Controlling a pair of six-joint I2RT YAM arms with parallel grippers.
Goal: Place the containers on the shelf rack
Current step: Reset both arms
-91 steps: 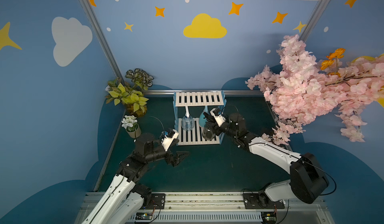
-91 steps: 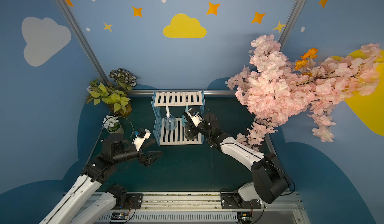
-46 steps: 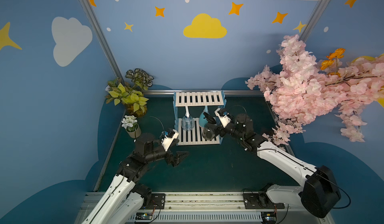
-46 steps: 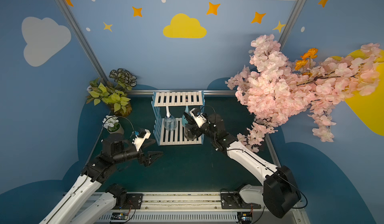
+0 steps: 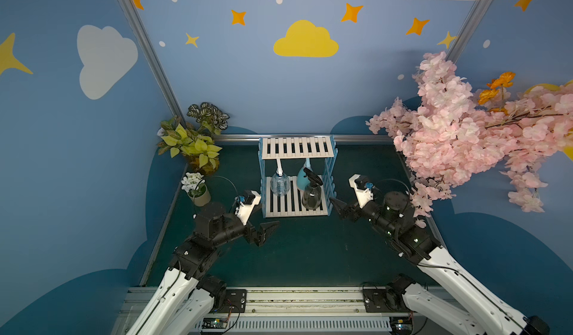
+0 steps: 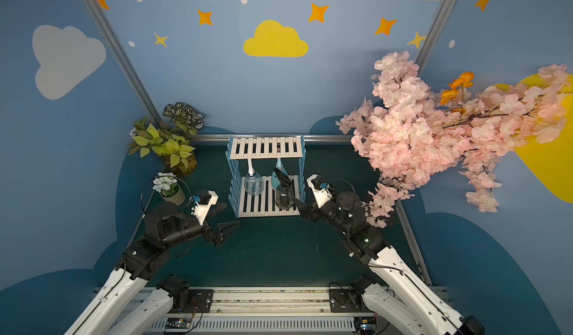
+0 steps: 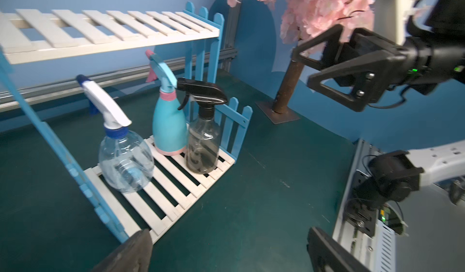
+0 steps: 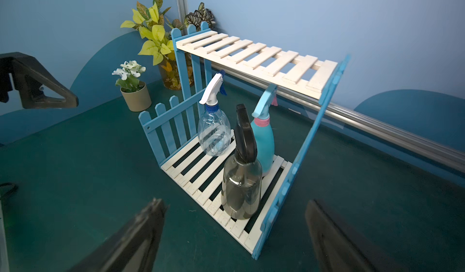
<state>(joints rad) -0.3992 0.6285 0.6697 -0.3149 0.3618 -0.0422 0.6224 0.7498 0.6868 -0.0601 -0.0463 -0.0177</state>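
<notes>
1. Your right gripper [image 5: 339,207] hangs with its jaws spread wide and nothing between them. It is near the front corner of the shelf rack [image 5: 297,146] and does not touch it.
2. Straight ahead of that gripper, the dark smoky spray bottle [image 8: 241,182] stands upright on the rack's lower shelf. Of the three bottles it is the nearest to the fingertips, clear of them, and it stands close to the light-blue side frame.
3. Just beyond the dark bottle, as seen from the right gripper, the teal bottle [image 8: 264,142] with the pink collar also stands upright on the lower shelf. Whether the two touch, you cannot tell.
4. The clear spray bottle [image 8: 214,134] with the white trigger stands on the same shelf. It is farther from the right gripper, toward the left gripper's side, and apart from the other two.
5. Your left gripper [image 5: 268,232] is likewise spread and empty. It hangs over the green desk [image 5: 310,256] near the rack's other front corner, apart from it.
</notes>
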